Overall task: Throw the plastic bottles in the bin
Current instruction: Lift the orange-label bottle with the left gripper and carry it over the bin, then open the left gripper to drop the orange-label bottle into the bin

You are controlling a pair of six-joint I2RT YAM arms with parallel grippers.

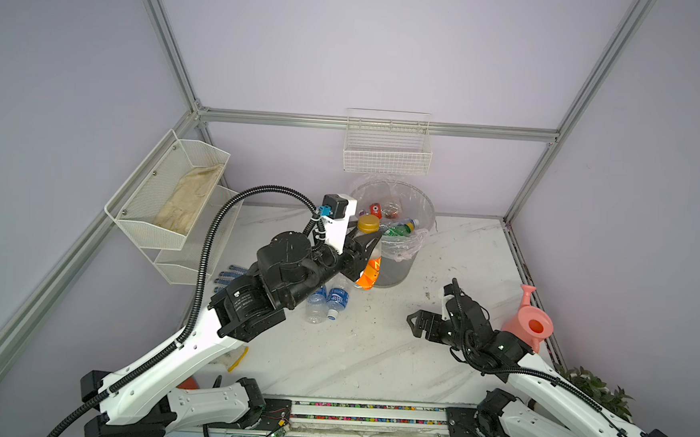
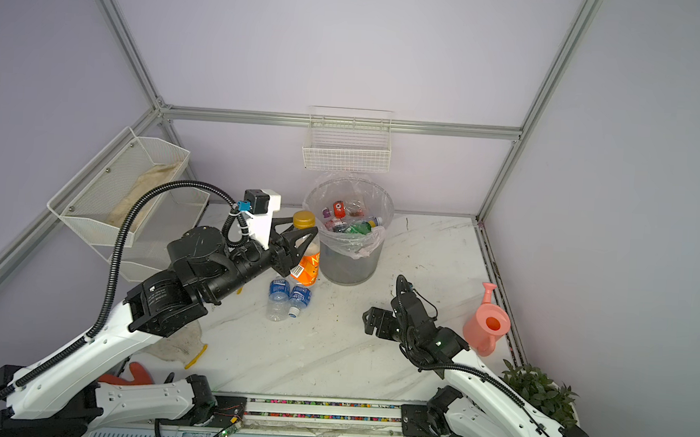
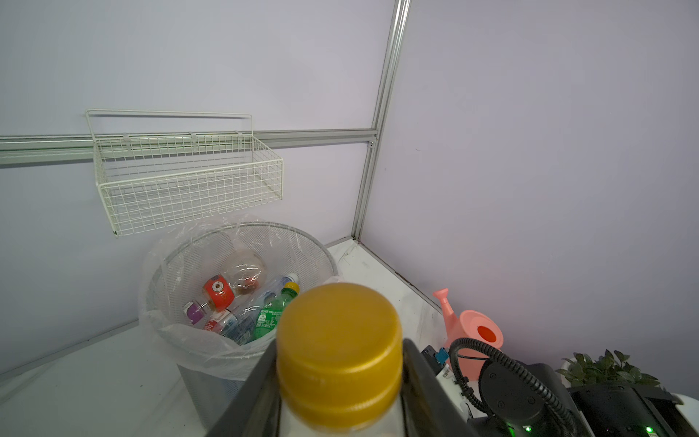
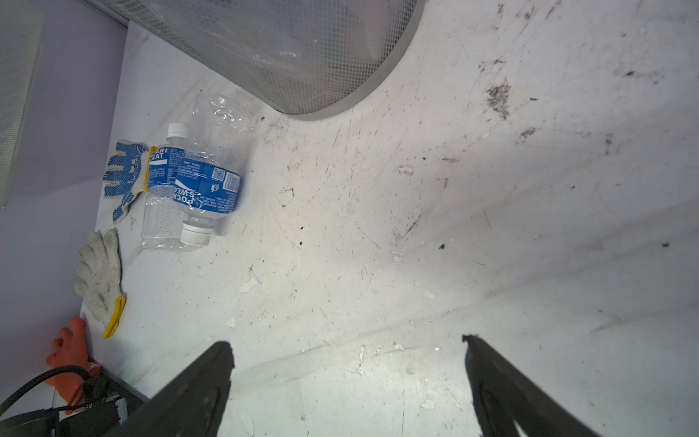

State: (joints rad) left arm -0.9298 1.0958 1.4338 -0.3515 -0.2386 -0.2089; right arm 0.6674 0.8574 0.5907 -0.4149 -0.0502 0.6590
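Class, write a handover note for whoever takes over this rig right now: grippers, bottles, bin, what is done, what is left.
Left gripper: shut on the orange-labelled bottle, held upright beside the bin.
Right gripper: open, empty, over the table.
Done: several bottles lie in the bin.
Left: drop the held bottle in, then bin the two blue-labelled bottles lying on the table.

You are viewing an enclosure of pale lilac wall panels (image 1: 351,40) that aluminium frame profiles (image 1: 263,118) are holding together. A white wire basket (image 1: 386,155) is hanging from the horizontal profile on the back wall. Two stacked white mesh baskets (image 1: 141,198) are hanging on the left wall. A white marble-patterned tabletop (image 1: 373,354), scuffed and dirt-speckled, is serving as the floor. Even, diffuse light is filling the space.
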